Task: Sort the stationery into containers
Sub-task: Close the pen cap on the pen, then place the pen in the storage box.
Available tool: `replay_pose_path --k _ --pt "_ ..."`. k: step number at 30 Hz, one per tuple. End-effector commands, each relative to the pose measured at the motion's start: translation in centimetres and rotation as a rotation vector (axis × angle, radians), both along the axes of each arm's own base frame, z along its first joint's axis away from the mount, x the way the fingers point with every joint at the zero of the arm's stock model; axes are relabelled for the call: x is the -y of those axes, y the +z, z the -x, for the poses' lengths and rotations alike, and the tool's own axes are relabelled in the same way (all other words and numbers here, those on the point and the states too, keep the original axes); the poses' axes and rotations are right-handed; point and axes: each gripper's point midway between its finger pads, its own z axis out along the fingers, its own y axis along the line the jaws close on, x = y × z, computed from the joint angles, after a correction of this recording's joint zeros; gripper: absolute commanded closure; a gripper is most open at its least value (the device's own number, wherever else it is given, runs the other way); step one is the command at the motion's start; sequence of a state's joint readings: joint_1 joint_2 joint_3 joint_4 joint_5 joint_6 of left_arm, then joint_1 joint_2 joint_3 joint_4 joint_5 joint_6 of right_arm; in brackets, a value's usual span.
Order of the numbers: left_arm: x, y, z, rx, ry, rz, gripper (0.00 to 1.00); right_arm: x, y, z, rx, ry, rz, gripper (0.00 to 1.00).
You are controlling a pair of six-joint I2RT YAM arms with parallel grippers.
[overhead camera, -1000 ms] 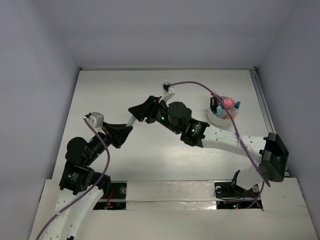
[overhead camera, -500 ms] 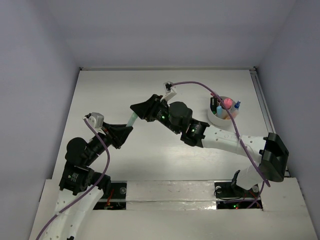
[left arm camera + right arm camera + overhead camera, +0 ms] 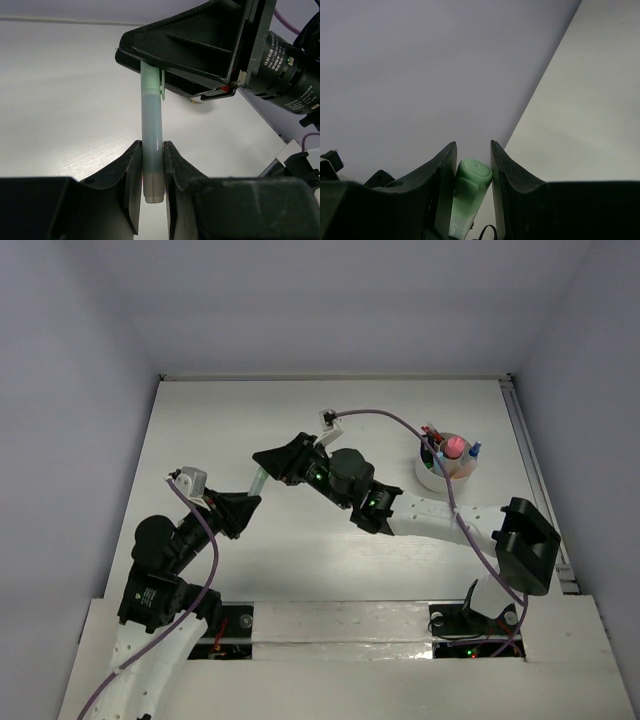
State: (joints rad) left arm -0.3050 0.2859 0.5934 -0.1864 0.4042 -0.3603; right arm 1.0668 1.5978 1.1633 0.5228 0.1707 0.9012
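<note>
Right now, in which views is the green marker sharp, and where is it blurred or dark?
Left wrist view: the green marker is sharp along its barrel, with a pale glare stripe; its near end blurs inside the dark left claw. Right wrist view: only its cap shows, slightly soft, inside the shadowed right claw. Top view: even light, faint shadows.

White table [image 3: 200,420], pale lavender walls [image 3: 330,300].

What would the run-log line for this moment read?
phase: mid-air handover | green marker: held at both ends | left gripper: shut on base | right gripper: shut on cap | cup: holds items
</note>
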Motion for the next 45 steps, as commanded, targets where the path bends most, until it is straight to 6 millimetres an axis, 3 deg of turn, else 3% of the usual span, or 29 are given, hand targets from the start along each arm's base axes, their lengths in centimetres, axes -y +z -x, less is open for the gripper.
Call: replay_pose_path --k 1,5,10,11,15,18,20,24,28,31,37,41,43,44,45 --pt "0.3 3.8 0.4 0.152 -0.031 0.042 1.00 -2.1 -3.9 3.0 -0.023 0.119 0.068 1.00" --pt "0.2 3.8 0.4 0.153 -0.027 0.042 1.00 -2.0 -4.6 3.4 -0.031 0.115 0.077 1.00" --pt "0.3 3.8 0.5 0.156 -0.035 0.043 1.00 -1.4 -3.7 3.1 -0.004 0.088 0.086 0.68" --pt "0.3 3.8 0.5 0.156 -0.036 0.042 1.00 -1.2 -3.5 2.9 -0.002 0.078 0.088 0.57" --pt "0.5 3.7 0.5 0.152 -0.044 0.042 1.00 -1.1 -3.0 2.8 0.017 0.067 0.100 0.45" --pt "0.6 3.6 0.5 0.145 -0.049 0.042 1.00 -1.1 -2.4 2.8 0.031 0.071 0.099 0.45" --pt "0.6 3.6 0.5 0.147 -0.053 0.042 1.00 -1.1 -2.1 2.8 0.042 0.073 0.096 0.45" --pt "0.7 3.5 0.5 0.143 -0.055 0.042 1.00 -0.9 -1.8 2.8 0.046 0.063 0.088 0.63" --pt "0.8 3.4 0.6 0.139 -0.066 0.042 1.00 -0.5 -2.1 2.5 0.043 0.044 0.095 0.68" --pt "1.0 3.3 0.6 0.132 -0.077 0.042 1.00 -0.1 -2.0 2.4 0.046 0.025 0.096 0.83" --pt "0.9 3.4 0.7 0.136 -0.072 0.049 0.92 1.8 -1.7 1.4 0.062 -0.065 0.132 0.89" --pt "0.9 3.5 0.8 0.144 -0.073 0.052 0.72 4.2 -1.2 0.1 0.090 -0.165 0.180 0.91" --pt "0.9 3.7 0.9 0.153 -0.074 0.053 0.64 6.4 -0.6 -0.8 0.092 -0.241 0.191 0.92" --pt "0.9 3.7 1.0 0.154 -0.074 0.053 0.62 7.6 -1.3 -1.1 0.095 -0.270 0.220 0.92" --pt "0.8 3.7 1.0 0.156 -0.074 0.054 0.62 9.9 -0.4 -1.9 0.101 -0.344 0.220 0.92"
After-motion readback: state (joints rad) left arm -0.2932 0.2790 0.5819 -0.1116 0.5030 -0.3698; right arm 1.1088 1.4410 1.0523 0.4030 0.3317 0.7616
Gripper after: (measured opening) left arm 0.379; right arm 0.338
